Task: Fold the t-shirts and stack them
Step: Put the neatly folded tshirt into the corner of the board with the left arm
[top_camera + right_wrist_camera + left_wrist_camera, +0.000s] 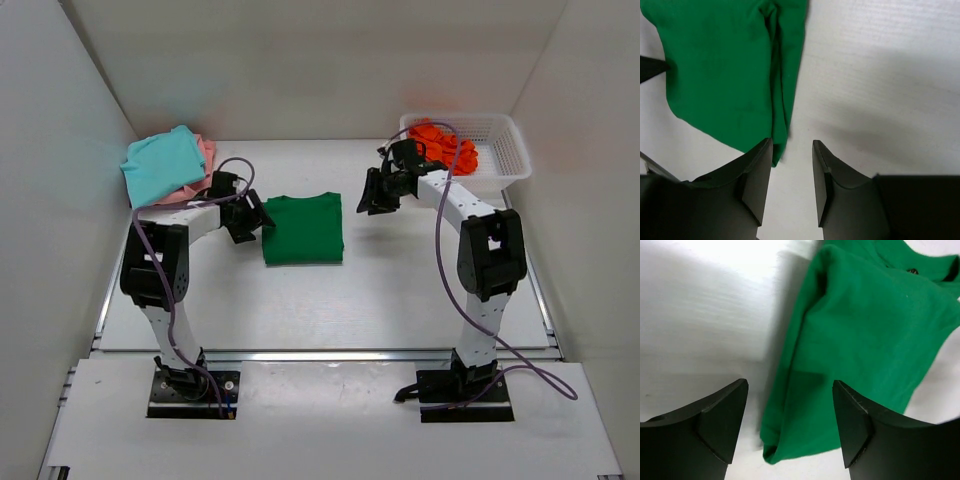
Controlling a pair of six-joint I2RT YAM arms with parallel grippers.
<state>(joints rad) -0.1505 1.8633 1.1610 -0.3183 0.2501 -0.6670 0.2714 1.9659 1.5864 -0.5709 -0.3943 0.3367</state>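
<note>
Left fingers and right fingers flank folded green t-shirt.

High rear overview, two close downward wrist views, all sharing green shirt

left arm bent at elbow, forearm reaching inward | left gripper pointing down, jaws spread wide | right arm bent, forearm reaching inward | right gripper pointing down, jaws parted, narrower gap

White arms with black joints, trailing purple cables.
</note>
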